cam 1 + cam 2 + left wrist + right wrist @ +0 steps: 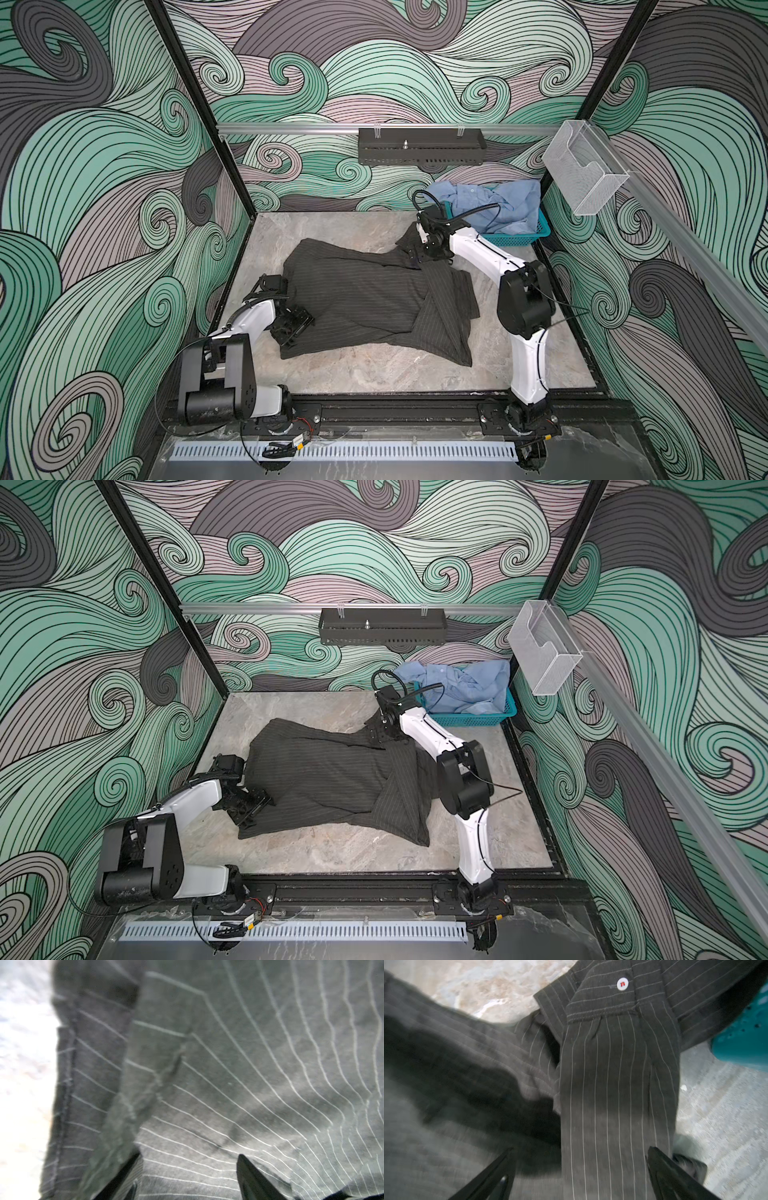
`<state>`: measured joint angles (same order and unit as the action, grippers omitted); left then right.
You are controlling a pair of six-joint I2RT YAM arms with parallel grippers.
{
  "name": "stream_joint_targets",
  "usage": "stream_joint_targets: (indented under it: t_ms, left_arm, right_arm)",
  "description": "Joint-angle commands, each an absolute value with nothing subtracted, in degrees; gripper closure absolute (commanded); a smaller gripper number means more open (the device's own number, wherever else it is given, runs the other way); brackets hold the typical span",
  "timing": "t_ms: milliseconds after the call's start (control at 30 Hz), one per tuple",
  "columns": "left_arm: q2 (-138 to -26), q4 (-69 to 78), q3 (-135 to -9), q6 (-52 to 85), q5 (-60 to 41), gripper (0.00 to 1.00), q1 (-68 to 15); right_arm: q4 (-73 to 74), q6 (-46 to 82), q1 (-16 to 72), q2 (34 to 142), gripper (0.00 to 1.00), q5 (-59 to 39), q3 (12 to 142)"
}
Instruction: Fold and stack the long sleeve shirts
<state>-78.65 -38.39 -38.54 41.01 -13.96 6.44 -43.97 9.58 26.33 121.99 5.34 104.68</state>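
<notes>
Two to handle. The dark shirt (374, 299) lies rumpled on the worktop (374, 374), just beside the basket (519, 240); the blue shirt (494, 203) is heaped inside the basket. Both look light and limp, likely to sag and slide, so take them by cuff, collar or hem. Your right claw (579, 1149) stands apart astride the dark sleeve, short of its buttoned cuff (602, 1001) near the basket. Your left claw (187, 1155) stands apart over the dark shirt's edge farthest from the basket. Mind the basket wall beside that cuff.

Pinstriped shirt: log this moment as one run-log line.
charcoal pinstriped shirt: rumpled on table | left claw: open over it | right claw: open over sleeve | light blue shirt: in teal basket
</notes>
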Motion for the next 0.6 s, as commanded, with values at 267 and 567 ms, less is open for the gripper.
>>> stream_joint_targets:
  t_ms: [267,567]
  left_arm:
    - [-77.92,-38.93,-40.18,40.09,-16.00,0.26,7.47]
    - [-73.95,-43.51,-43.63,38.33,-14.60,0.27,8.07]
  right_arm:
    - [-52.44,7.91,25.86,135.40,0.37,12.08,120.68]
    - [-54.22,6.52,26.31,127.58,1.00,11.81,119.71]
